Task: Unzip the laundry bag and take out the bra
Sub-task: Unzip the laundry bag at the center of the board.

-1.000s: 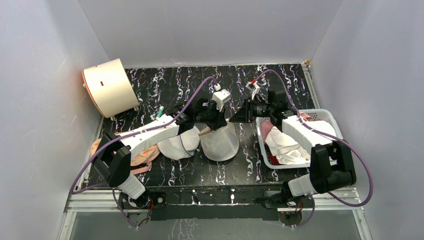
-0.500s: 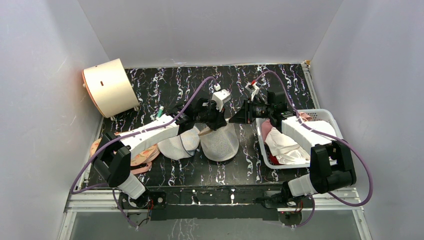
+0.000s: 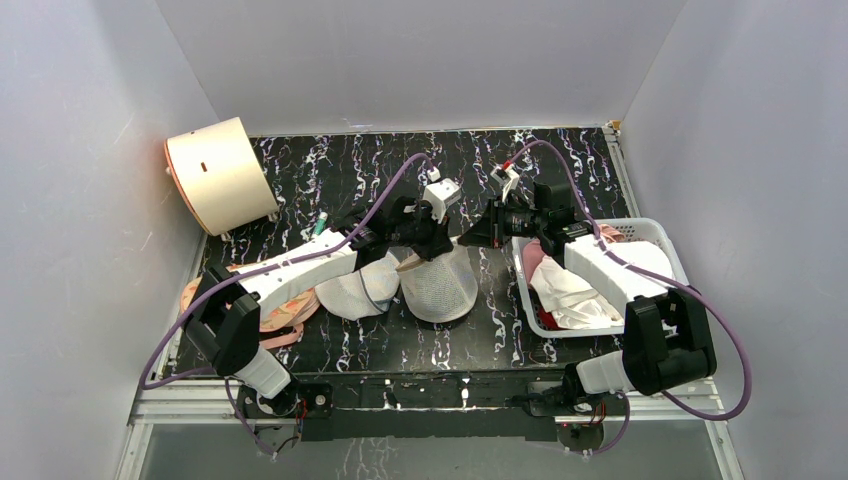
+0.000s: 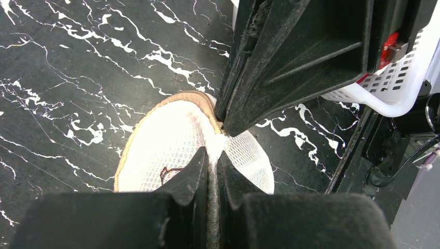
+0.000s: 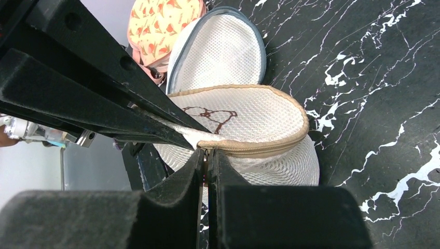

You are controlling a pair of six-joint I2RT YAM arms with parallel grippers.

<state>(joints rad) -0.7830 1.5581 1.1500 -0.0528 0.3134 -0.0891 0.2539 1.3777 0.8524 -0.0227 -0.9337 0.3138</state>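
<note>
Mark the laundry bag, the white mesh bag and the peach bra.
laundry bag (image 5: 259,116), right wrist view, on its flat mesh face.
white mesh bag (image 5: 218,52), right wrist view, middle of its dome.
peach bra (image 5: 163,23), right wrist view, on its printed cup.

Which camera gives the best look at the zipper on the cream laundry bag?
Right wrist: close up, the tan zipper runs along the laundry bag rim, looking closed. Left wrist shows only tan edging and mesh; the top view shows the bag small, no zipper detail.
</note>
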